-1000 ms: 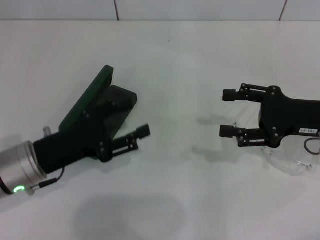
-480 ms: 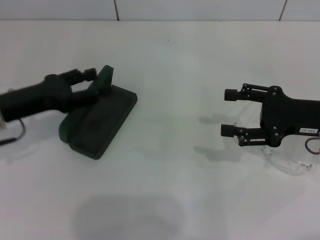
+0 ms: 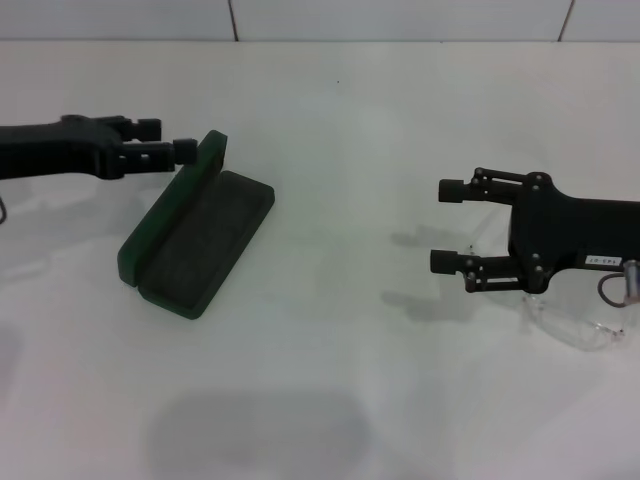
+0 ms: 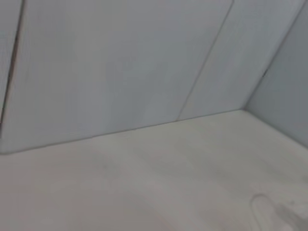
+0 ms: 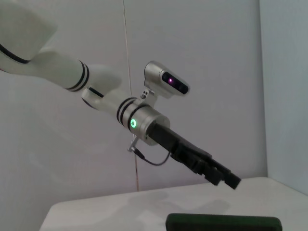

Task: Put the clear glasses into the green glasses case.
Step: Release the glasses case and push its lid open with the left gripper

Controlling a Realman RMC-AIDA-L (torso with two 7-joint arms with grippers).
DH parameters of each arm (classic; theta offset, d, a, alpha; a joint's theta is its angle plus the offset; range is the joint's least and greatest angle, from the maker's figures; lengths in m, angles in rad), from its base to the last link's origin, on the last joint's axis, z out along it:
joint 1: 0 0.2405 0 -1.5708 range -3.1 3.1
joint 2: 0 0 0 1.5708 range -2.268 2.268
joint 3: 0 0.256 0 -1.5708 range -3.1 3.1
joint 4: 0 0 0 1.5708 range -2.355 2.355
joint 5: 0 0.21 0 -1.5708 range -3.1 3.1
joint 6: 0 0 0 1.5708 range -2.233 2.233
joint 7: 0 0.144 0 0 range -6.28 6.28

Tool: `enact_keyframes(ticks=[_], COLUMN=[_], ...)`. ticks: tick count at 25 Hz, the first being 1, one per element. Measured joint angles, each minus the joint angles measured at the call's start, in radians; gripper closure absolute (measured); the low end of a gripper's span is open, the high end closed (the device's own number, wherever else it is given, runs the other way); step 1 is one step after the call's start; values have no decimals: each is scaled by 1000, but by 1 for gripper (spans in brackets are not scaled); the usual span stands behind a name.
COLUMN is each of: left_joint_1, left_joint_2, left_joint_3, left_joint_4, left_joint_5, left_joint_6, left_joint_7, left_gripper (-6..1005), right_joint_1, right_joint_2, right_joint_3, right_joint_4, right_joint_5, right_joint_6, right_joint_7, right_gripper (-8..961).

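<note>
Green glasses case (image 3: 195, 238) lying open on desk (image 3: 340, 120), grey lining bare, left gripper (image 3: 170, 150) at lid tip, fingers wide apart, clear glasses (image 3: 575, 325) partly hidden under right gripper (image 3: 445, 225), fingers spread.

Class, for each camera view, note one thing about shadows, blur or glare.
Head view: soft shadows lie on the table under the right gripper and near the bottom edge. Left wrist view: hazy throughout. Right wrist view: the left gripper reads sharply; its green status light glows.
</note>
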Motion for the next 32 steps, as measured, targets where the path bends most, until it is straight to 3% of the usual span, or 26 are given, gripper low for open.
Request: enact_keyframes(ticks=[8,19,32], left_joint_1=[-1,22,-31], left_joint_2=[-30,-47,-53], left_joint_3=[-1,-2,-2], left_joint_4=[-51,-33,29], left_joint_5=[32,54,140], left_joint_6=[6,-98,-218], left_joint_7=[-9,-4,-32], left_gripper=[186,185,185], right_joint_1=[2,3,0], right_joint_2=[3,13,14], right_joint_3=[-1,1,-3], right_joint_4=[-5,-26,-27], right_joint_5=[-6,-36,-38], right_joint_6=[11,15,17], right_joint_7=[0,0,0], right_gripper=[142,143,143])
